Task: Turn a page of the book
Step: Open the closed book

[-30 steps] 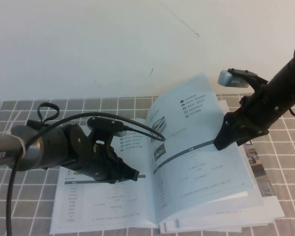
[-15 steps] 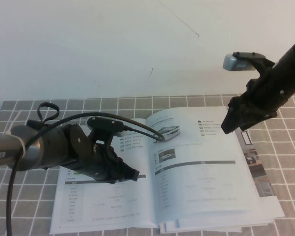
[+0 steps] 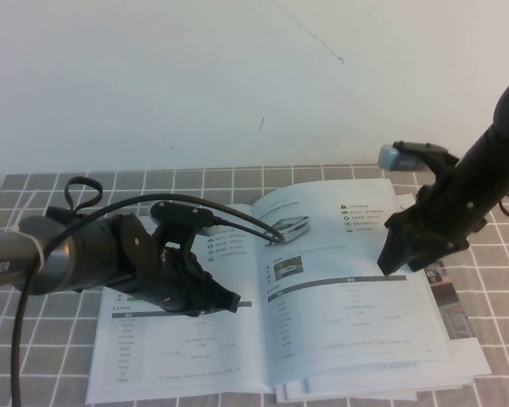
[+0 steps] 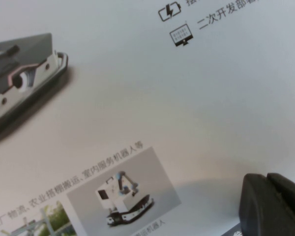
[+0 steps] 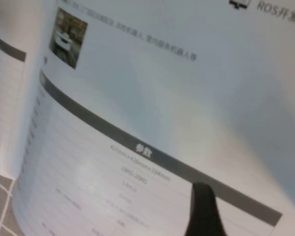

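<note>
The glossy, thin book (image 3: 271,339) lies open, spine running front to back. Left pincer (image 3: 225,301) rests pressed together on it; right pincer (image 3: 392,259), grip unclear, hovers above the page (image 3: 348,288).

Left arm enters from the left edge, lying low and nearly horizontal, grey tube forearm with a black cable looped over its wrist. The black left hand (image 3: 225,302) points toward the centre and sits low; in the left wrist view its dark fingertips (image 4: 273,206) show side by side with no gap between them. Right arm comes down from the upper right edge, steeply angled, black, with a grey wrist camera jutting from its upper side. The black right hand (image 3: 394,254) points down and toward the centre, held higher than the left one; the right wrist view shows only one dark fingertip (image 5: 204,214).
</note>
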Available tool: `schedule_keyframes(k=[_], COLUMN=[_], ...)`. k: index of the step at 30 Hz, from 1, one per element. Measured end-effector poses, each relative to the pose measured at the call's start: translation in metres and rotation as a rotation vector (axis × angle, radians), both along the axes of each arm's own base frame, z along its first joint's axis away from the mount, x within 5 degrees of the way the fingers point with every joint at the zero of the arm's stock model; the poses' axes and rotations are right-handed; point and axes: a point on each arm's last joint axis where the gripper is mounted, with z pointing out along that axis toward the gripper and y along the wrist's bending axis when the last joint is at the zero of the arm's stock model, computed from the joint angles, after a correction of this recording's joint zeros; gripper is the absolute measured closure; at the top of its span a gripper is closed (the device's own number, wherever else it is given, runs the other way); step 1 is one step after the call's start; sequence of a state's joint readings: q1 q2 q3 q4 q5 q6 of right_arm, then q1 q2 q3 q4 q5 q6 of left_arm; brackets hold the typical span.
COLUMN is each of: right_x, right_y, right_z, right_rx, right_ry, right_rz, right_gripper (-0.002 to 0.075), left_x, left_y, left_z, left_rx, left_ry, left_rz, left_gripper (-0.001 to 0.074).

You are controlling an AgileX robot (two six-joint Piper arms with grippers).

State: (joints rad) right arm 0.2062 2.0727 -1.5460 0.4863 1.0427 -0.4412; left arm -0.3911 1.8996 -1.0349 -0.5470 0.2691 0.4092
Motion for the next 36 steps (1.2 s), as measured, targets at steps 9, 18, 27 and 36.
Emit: schedule_keyframes(k=[9, 18, 27, 36], right_x=[0.002, 0.003, 0.002, 0.003], right_y=[0.003, 0.003, 0.001, -0.012], right_z=[-0.023, -0.029, -0.029, -0.028], right_rx=[0.023, 0.02, 0.021, 0.036], right_ry=[0.037, 0.046, 0.059, 0.082], right_rz=[-0.028, -0.024, -0.018, -0.017], right_gripper=[0.0297, 0.0297, 0.0297, 0.0297], left_x=[0.0, 0.0, 0.0, 0.0], left_y=[0.0, 0.0, 0.0, 0.0], left_z=[0.0, -0.005, -0.005, -0.006], left_rx=[0.0, 0.005, 0.005, 0.006], left_ry=[0.0, 0.01, 0.011, 0.012], left_rz=[0.0, 0.001, 0.001, 0.001], left_gripper=[0.0738, 0.0738, 0.0738, 0.0738])
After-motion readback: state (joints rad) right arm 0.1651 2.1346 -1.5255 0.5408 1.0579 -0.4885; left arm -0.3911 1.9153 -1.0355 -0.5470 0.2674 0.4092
